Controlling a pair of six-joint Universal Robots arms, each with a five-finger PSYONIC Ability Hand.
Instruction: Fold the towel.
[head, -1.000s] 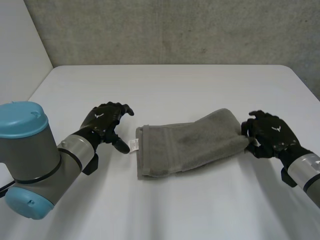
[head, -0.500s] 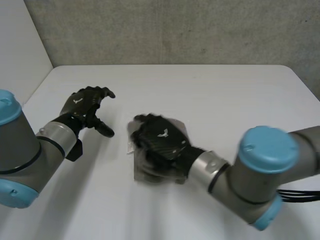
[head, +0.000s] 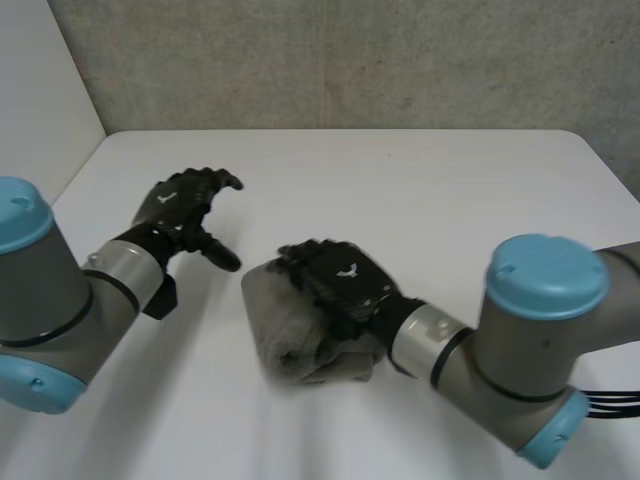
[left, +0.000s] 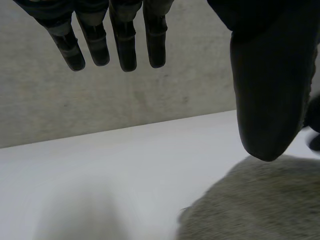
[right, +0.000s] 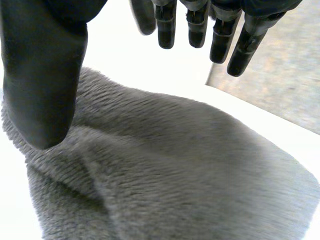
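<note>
A grey towel lies doubled in a thick bundle mid-bench, right hand open with straight fingers over it, left hand open and empty nearby; pressing evenly should flatten the fold.

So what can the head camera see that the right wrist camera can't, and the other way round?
Head view's own: the left hand, open and held apart from the towel, and the towel's whole bunched shape on the white table. Right wrist view's own: the palm side of the right hand, its fingers straight above the cloth, plus the fuzzy pile and a crease up close. Shared: the grey towel with the right hand over it.
</note>
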